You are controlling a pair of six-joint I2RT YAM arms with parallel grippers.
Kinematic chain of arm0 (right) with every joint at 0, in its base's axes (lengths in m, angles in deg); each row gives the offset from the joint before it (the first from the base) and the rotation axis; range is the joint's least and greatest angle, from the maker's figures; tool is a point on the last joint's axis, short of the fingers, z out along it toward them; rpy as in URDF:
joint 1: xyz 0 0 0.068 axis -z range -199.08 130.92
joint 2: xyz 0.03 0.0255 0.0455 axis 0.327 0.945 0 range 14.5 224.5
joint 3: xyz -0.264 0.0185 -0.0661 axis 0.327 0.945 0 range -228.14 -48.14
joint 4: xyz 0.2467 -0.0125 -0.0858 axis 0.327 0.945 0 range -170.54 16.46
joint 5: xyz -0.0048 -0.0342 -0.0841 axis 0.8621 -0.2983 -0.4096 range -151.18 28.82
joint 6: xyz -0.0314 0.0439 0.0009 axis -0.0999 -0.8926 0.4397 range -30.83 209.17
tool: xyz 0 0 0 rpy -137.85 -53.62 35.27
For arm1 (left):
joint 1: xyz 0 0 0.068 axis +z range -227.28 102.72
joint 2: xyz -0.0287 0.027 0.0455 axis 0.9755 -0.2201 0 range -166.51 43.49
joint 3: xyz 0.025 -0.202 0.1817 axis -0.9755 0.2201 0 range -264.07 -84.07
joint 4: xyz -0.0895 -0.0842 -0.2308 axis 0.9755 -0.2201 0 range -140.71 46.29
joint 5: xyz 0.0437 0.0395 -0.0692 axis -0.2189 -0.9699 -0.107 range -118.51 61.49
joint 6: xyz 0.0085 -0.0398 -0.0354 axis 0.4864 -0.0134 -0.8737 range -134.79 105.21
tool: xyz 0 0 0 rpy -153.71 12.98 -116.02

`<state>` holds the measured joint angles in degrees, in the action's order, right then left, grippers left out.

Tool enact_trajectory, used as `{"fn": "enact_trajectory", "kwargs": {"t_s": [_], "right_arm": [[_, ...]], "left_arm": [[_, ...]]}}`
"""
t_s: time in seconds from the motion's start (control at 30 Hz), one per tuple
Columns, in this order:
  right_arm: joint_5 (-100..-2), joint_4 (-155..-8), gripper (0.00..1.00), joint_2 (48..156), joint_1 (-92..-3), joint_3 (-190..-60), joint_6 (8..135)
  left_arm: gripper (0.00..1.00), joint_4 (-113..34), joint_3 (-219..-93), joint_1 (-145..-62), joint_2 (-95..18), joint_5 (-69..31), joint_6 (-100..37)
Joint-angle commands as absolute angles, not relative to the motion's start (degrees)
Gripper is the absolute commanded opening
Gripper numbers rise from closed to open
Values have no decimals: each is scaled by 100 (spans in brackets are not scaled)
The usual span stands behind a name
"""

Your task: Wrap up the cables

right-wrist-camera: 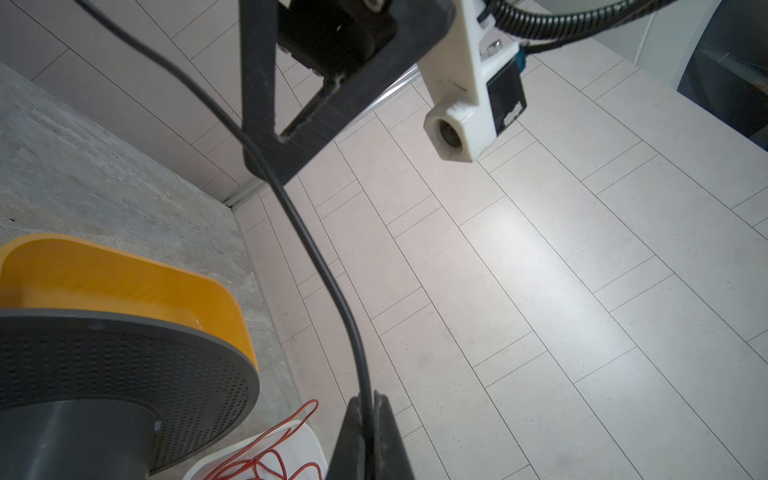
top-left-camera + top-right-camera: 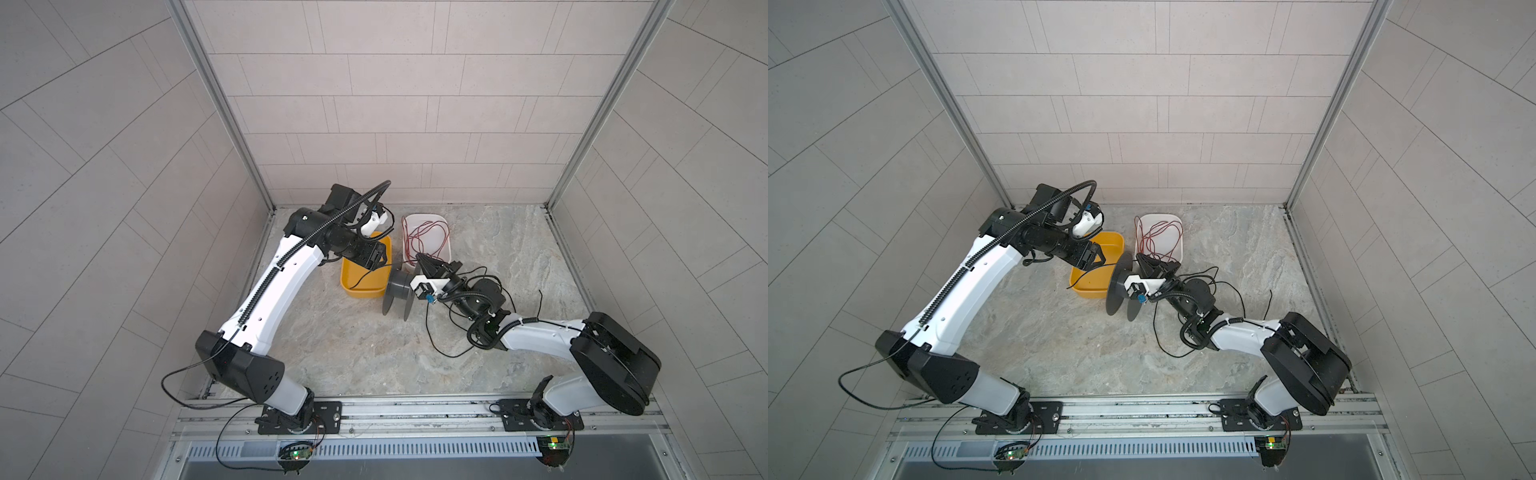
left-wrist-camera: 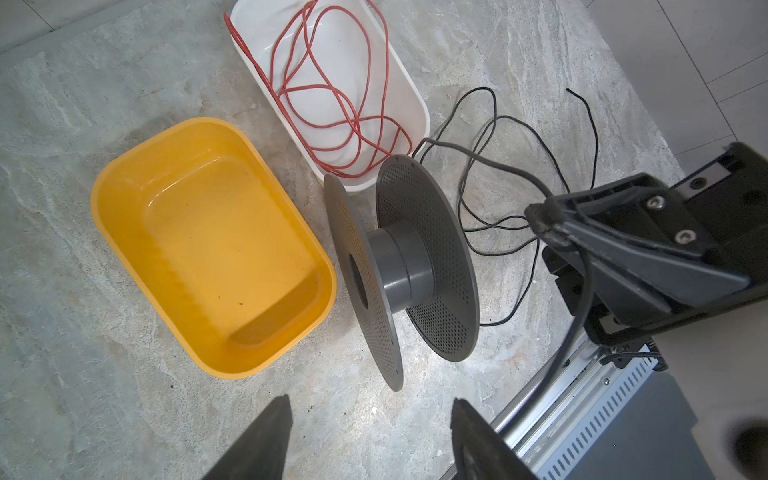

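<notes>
Black cable point(image 1: 332, 291): thin, matte, limp; none wound on the grey spool point(image 3: 405, 266) yet. Its slack lies in loose loops on the table point(image 2: 332, 353), right of centre in both top views, beside the spool. My right fingers point(image 1: 353, 440) are clamped on one stretch, holding it off the table by the spool, I judge to feed the hub. My left fingers point(image 3: 257, 449) stand parted, gripping nothing, over the yellow bin point(image 3: 208, 249), probably to take the strand.

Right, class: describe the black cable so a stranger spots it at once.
Find the grey spool beside the yellow tub. The black cable loops loosely on the table right of it, pinched in the right end effector. Its neighbour, the red wire, lies in the white tub.
</notes>
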<state>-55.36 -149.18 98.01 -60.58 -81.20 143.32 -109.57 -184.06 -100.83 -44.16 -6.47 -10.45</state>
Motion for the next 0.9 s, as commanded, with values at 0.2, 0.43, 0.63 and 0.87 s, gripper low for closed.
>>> {"fn": "enact_trajectory", "kwargs": {"t_s": [0.2,0.43,0.63,0.87], "right_arm": [[-5384,-14983,0,9840,-5987,-8275,14288],[-5344,-15157,0,10194,-5841,-8268,14053],[-5202,-15151,0,10466,-5612,-8290,13899],[-5070,-15069,0,10685,-5403,-8321,13977]], "left_arm": [[77,-10793,-18319,-10111,-4284,-162,-1066],[78,-10595,-18331,-10046,-4244,-738,-1363],[77,-10451,-18149,-10060,-4382,-139,-1402],[81,-10295,-17981,-10075,-4597,-345,-1496]]}}
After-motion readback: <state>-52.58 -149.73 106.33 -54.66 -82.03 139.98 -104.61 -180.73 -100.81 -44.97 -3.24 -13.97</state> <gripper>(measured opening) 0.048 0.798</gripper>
